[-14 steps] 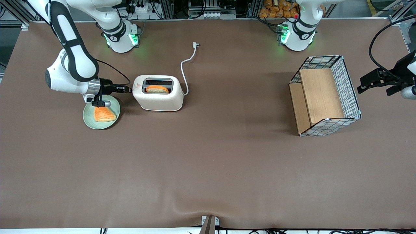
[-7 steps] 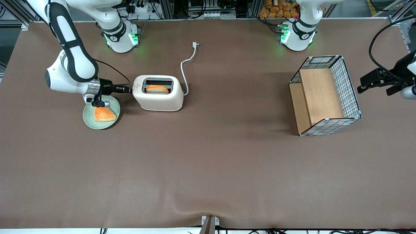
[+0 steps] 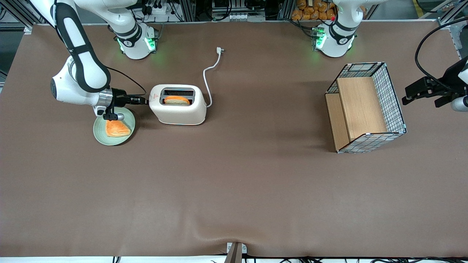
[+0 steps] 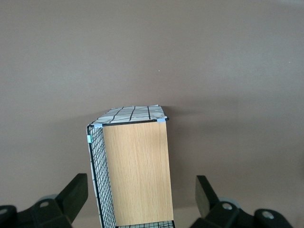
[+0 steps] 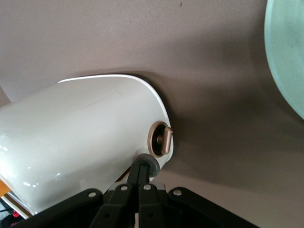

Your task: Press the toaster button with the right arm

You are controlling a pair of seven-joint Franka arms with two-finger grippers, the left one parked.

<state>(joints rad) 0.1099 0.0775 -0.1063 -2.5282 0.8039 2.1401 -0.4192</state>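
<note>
1. Nearest the front camera is a bare stretch of the brown worktop (image 3: 234,190). Farther in, toward the working arm's end, a pale green plate (image 3: 100,136) holds a toasted orange slice (image 3: 117,128).
2. The right arm (image 3: 78,65) reaches low over that plate, its wrist tilted so the hand (image 3: 144,100) slants steeply down by the narrow end of the toaster (image 3: 179,109). This looks like an approach chosen for pushing, not grasping.
3. In the right wrist view the hand (image 5: 142,173) has its fingers drawn together into one narrow tip holding nothing, which suits poking a small target.
4. That tip sits against the toaster's (image 5: 85,137) end wall, just beside the copper-coloured toaster button.
5. The toaster stands upright with a slice of bread (image 3: 177,100) in its slot; its white cord (image 3: 210,73) trails away unplugged.
6. Toward the parked arm's end lies a wire-and-wood basket (image 3: 365,107), well apart.
</note>
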